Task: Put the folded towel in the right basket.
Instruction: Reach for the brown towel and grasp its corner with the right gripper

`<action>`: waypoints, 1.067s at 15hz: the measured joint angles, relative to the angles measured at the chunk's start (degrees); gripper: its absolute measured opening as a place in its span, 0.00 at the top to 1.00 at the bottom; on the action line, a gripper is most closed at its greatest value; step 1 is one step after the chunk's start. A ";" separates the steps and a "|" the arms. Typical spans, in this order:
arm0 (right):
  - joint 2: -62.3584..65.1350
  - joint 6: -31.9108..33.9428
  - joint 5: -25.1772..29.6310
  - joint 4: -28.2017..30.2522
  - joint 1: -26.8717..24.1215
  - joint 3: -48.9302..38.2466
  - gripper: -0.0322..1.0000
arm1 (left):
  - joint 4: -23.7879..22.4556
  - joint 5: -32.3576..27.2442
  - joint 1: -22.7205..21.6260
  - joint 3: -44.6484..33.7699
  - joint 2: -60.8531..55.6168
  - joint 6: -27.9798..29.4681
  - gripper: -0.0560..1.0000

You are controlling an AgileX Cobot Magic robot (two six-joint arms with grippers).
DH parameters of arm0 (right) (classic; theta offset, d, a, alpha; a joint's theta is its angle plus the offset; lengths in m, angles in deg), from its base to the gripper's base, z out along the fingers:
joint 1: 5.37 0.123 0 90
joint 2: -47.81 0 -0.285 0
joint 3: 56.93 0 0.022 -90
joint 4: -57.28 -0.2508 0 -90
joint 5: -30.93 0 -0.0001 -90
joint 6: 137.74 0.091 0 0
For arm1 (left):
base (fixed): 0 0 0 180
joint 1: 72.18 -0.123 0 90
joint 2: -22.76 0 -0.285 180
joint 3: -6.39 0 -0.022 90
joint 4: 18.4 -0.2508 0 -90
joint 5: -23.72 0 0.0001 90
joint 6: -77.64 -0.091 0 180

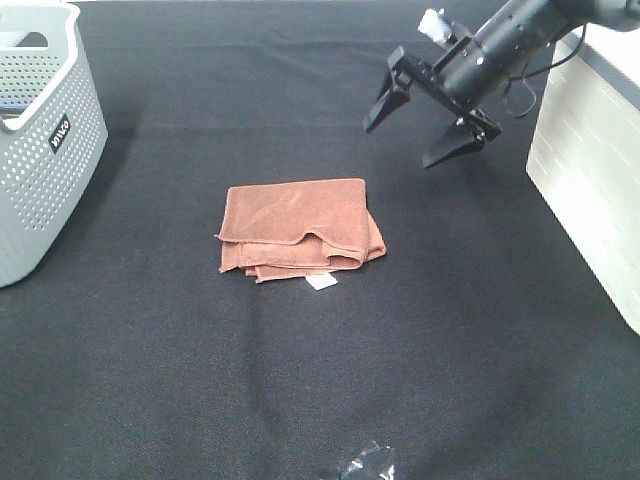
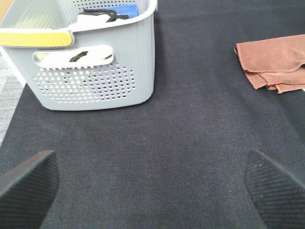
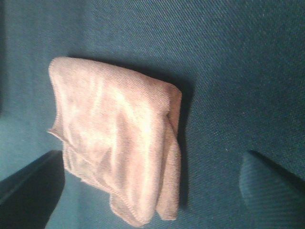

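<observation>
The folded brown towel (image 1: 300, 228) lies flat in the middle of the black table cloth, with a small white tag at its front edge. My right gripper (image 1: 425, 125) is open and empty, hovering above the cloth up and to the right of the towel. The right wrist view shows the towel (image 3: 119, 143) below and between the open fingertips (image 3: 28, 191). The white right basket (image 1: 590, 170) stands at the right edge. My left gripper (image 2: 152, 191) is open and empty over bare cloth, with the towel (image 2: 276, 64) far ahead of it.
A grey perforated basket (image 1: 40, 140) stands at the left edge; the left wrist view (image 2: 95, 71) shows cloths inside it. A small dark shiny object (image 1: 365, 465) sits at the front edge of the table.
</observation>
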 joint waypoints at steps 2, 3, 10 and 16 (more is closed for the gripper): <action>-0.17 0.00 0.00 2.01 0.46 -0.06 0.04 | 0.00 0.00 0.00 0.00 0.00 0.00 0.01; -0.23 0.00 0.00 3.61 0.69 -1.38 0.04 | 0.00 0.00 0.00 0.00 0.00 0.00 0.01; -0.46 -2.12 0.00 4.18 1.20 -9.97 0.04 | 0.00 0.00 0.00 0.00 0.00 0.00 0.01; -2.98 -3.95 0.29 0.00 1.38 -9.97 0.04 | 0.00 0.00 0.00 0.00 0.00 0.00 0.01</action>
